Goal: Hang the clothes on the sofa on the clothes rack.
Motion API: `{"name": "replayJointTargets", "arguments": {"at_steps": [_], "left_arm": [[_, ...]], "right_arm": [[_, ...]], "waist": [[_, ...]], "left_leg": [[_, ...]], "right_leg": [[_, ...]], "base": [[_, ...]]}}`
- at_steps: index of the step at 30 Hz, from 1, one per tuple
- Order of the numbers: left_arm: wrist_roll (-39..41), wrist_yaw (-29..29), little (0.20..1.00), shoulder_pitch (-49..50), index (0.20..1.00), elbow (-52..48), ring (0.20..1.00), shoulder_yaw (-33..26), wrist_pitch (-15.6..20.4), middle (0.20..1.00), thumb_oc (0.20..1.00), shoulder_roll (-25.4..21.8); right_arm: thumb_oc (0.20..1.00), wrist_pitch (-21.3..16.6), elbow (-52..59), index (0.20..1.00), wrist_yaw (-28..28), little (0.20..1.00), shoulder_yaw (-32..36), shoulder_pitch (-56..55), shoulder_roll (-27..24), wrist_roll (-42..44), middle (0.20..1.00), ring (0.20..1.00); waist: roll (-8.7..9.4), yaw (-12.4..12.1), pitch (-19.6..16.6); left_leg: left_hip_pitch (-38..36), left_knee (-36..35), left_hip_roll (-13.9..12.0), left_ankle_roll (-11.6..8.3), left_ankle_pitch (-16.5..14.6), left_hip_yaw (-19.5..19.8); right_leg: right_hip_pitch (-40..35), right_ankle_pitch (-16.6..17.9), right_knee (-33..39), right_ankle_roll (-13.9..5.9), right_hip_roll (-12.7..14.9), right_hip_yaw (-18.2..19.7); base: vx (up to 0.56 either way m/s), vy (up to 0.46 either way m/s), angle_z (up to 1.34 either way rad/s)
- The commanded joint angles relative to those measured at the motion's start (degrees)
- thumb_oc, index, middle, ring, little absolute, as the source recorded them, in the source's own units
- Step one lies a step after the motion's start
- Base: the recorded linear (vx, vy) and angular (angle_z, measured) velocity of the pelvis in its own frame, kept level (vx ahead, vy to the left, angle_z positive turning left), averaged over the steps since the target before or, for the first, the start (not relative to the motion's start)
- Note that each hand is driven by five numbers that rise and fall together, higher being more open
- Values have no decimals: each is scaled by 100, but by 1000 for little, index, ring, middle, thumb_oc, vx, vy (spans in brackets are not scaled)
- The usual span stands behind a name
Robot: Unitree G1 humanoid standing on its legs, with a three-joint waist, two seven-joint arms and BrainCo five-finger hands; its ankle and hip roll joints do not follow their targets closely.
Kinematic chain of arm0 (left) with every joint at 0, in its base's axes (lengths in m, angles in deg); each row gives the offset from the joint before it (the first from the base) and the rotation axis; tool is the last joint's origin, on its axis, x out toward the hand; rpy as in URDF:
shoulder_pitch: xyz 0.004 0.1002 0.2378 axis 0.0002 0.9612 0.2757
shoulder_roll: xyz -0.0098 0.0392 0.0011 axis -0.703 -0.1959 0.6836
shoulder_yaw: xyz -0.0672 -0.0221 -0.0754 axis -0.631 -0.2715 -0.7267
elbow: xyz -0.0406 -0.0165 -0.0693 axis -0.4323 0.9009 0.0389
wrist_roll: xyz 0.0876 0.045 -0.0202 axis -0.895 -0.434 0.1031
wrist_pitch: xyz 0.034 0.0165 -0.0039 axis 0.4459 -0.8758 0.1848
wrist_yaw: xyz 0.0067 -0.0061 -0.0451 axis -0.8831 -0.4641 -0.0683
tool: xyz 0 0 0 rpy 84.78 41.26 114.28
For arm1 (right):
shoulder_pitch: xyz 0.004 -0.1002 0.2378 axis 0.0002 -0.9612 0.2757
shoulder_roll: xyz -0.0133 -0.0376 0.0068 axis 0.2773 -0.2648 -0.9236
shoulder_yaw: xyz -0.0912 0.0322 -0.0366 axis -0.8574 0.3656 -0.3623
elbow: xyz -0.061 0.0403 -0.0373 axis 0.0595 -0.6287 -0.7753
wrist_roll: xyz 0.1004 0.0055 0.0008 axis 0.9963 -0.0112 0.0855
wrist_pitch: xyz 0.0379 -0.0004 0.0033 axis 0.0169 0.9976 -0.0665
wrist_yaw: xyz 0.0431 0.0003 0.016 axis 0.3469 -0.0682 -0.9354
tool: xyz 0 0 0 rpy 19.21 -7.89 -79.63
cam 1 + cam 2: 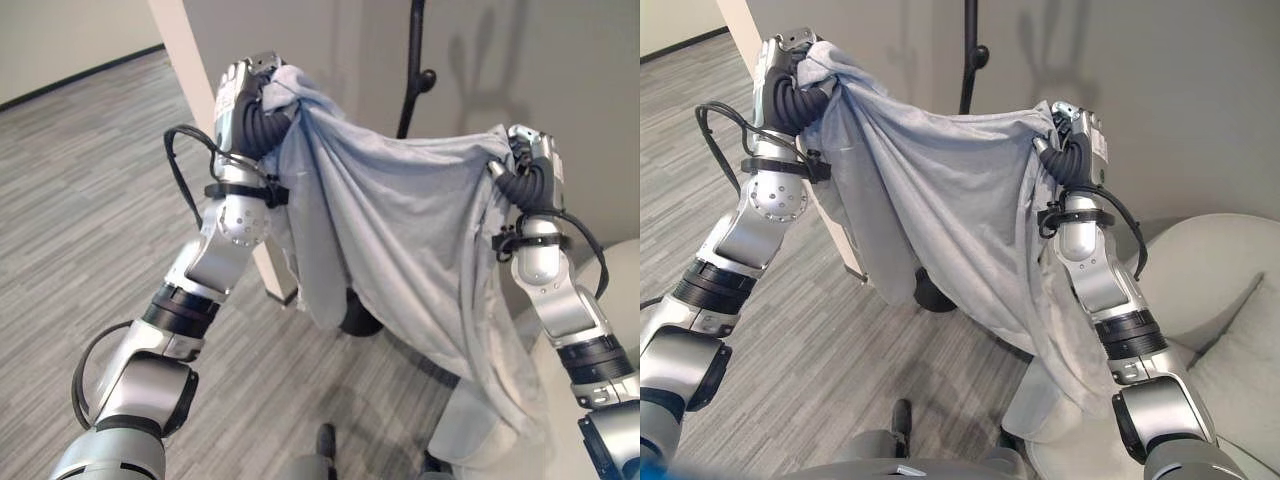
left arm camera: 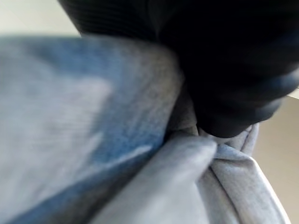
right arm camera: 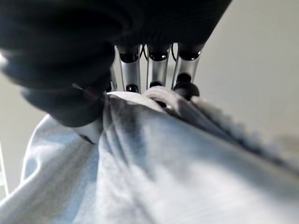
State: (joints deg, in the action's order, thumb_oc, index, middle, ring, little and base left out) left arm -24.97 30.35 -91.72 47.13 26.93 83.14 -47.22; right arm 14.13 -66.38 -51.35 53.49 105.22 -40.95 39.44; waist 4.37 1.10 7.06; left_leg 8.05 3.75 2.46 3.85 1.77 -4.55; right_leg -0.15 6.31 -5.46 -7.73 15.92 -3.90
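You have the grey garment (image 1: pixel 940 200) up in the air, stretched between both hands with its lower end hanging down at the sofa (image 1: pixel 1230 300) that sits low by your right arm. Your left hand (image 1: pixel 790 75) is the higher of the two, with one bunched corner of the cloth gathered up against it; in the left wrist view the fabric is drawn into a tight twist right under the dark ribbed cover, so the hand is clamped round that corner, though its fingers themselves are buried in the cloth and you cannot make them out singly. Your right hand (image 1: pixel 1075 140) holds the opposite corner lower down. In the right wrist view its fingers (image 3: pixel 156 70) run in a straight row side by side down onto a fold of the garment, and the dark thumb side presses the cloth from the other side, so the cloth is pinched between them.

Between the two grips the top edge of the garment sags in a shallow curve, and the rest hangs down in long folds below your right hand, its lowest part reaching toward the sofa's edge. The black pole of the clothes rack (image 1: pixel 968 60) stands upright behind the cloth, beyond and between your two hands, not touching the garment. Grey plank floor (image 1: pixel 890 340) lies beneath.
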Motion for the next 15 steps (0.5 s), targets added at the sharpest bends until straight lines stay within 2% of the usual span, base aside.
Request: {"name": "replayJointTargets", "arguments": {"at_steps": [1, 2, 3, 4, 5, 7, 9, 15], "left_arm": [[-46, -128, 200, -204, 200, -135, 200, -110, 185, 200, 200, -45], [-128, -68, 200, -95, 200, -186, 200, -131, 189, 200, 200, 36], [-142, -56, 200, -93, 200, -188, 200, -138, 174, 200, 200, 36], [-123, -61, 200, 48, 200, -173, 200, -177, 147, 200, 200, 110], [-189, -111, 200, -46, 200, -146, 200, -81, 107, 200, 200, 187], [-257, 12, 200, -82, 200, -177, 200, -108, 154, 200, 200, 222], [-225, 42, 200, 8, 200, -283, 200, -187, 190, 200, 200, 277], [-162, 83, 200, 127, 200, -301, 200, -185, 164, 200, 200, 346]], "right_arm": [[200, -189, -128, 200, 30, 200, 186, 208, -297, -76, 200, 200], [200, -213, -134, 200, 14, 200, 249, 137, -337, -73, 200, 200], [200, -232, -146, 200, 22, 200, 227, 163, -366, -62, 200, 200], [200, -239, -228, 200, 146, 200, 231, 63, -434, -143, 200, 200], [200, -238, -212, 200, 72, 200, 249, 22, -494, -155, 200, 200], [200, -239, -179, 200, 35, 200, 310, 15, -505, -105, 200, 200], [200, -230, -118, 200, 12, 200, 369, -91, -486, -87, 200, 200], [200, -211, -149, 200, -39, 200, 343, -226, -444, -60, 200, 200]], "waist": [[-208, -190, -563], [-209, -158, -579], [-231, -172, -571], [-199, -195, -509], [-234, -11, -431], [-210, -15, -481], [-222, -11, -578], [-270, -4, -727]], "left_leg": [[-252, -383, -346, -711, -249, 84], [-415, -539, -247, -651, -245, 119], [-497, -612, -240, -642, -240, 100], [-553, -630, -194, -619, -313, -20], [-530, -555, -140, -619, -284, 129], [-791, -690, -118, -631, -283, 153], [-921, -818, -120, -651, -245, 205], [-1128, -875, -178, -650, -338, 241]], "right_leg": [[-47, -273, -119, -569, 17, 5], [130, -503, 58, -499, -481, 184], [223, -523, 147, -465, -628, 148], [328, -563, 286, -433, -750, -79], [262, -675, 444, -449, -937, 185], [173, -510, 712, -458, -1045, 359], [23, -369, 941, -465, -1054, 313], [-282, -471, 1046, -472, -1017, 159]], "base": [[172, 194, -14], [189, 165, -15], [188, 144, 2], [64, 76, 0], [82, 50, 25], [154, -18, 76], [146, -54, 35], [62, -12, 8]]}}
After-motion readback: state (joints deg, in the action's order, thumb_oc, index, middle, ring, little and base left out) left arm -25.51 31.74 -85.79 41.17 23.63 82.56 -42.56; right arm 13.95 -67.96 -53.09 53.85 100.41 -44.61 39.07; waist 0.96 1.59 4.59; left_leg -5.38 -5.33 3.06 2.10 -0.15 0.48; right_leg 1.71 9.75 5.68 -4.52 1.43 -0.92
